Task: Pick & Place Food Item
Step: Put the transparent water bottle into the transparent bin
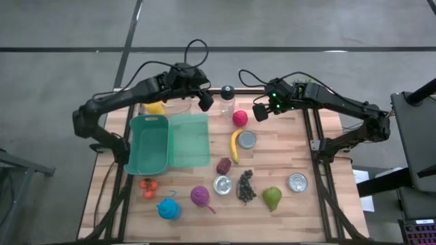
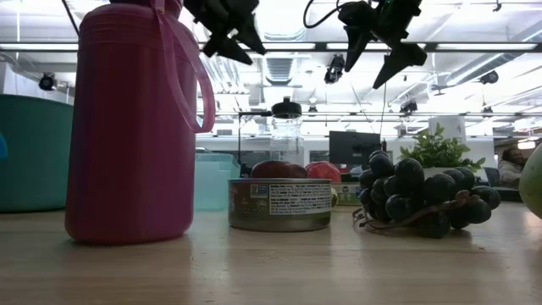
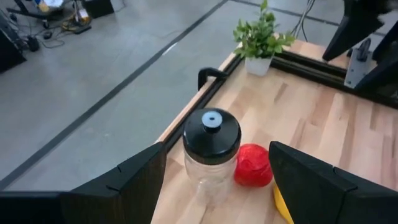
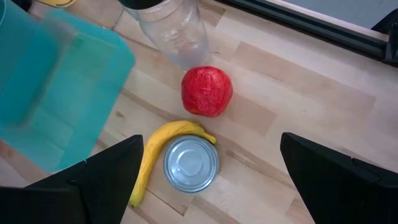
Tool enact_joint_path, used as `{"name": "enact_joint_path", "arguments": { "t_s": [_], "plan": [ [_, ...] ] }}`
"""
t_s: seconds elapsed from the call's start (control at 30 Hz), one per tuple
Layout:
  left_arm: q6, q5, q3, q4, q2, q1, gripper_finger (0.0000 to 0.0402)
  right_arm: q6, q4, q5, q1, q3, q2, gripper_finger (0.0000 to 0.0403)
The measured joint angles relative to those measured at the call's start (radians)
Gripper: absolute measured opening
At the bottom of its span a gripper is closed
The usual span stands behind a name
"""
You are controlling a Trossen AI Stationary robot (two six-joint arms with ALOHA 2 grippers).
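A red round fruit (image 1: 240, 118) lies near the table's far edge, beside a clear jar with a black lid (image 1: 227, 99). It also shows in the right wrist view (image 4: 207, 91) and the left wrist view (image 3: 253, 165). A yellow banana (image 1: 235, 145) curves around an upright tin can (image 1: 246, 139) just nearer. My left gripper (image 1: 204, 101) hangs open in the air left of the jar, with the jar (image 3: 211, 149) ahead between its fingers. My right gripper (image 1: 260, 111) hovers open, right of the red fruit and above the table. In the low view both grippers (image 2: 229, 30) (image 2: 381, 38) hang high.
A teal bin (image 1: 150, 143) and its flat lid (image 1: 189, 139) lie on the left. Nearer are a purple item (image 1: 223, 165), grapes (image 1: 246, 186), a green pear (image 1: 272, 198), two cans (image 1: 223, 184) (image 1: 298, 182), tomatoes (image 1: 148, 187), a blue item (image 1: 169, 208) and a magenta item (image 1: 199, 196). A potted plant (image 3: 261, 37) stands at the far edge.
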Motion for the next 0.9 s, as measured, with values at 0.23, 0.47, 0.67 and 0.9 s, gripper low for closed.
{"name": "enact_joint_path", "arguments": {
  "t_s": [0.23, 0.47, 0.67, 0.9],
  "plan": [
    [0.011, 0.054, 0.033, 0.002, 0.067, 0.001, 0.0295, 0.0, 0.0, 0.0, 0.0, 0.0, 0.0, 0.0378],
    [0.056, 0.086, 0.231, -0.171, 0.188, 0.001, 0.0334, 0.0, 0.0, -0.001, 0.0, 0.0, 0.0, 0.0378],
    [0.073, 0.11, 0.389, -0.26, 0.281, 0.009, 0.0372, 0.0, 0.0, -0.001, 0.0, 0.0, 0.0, 0.0378],
    [0.094, 0.119, 0.534, -0.392, 0.363, 0.03, 0.0398, 0.0, 0.0, -0.001, 0.0, 0.0, 0.0, 0.0378]
  ]
}}
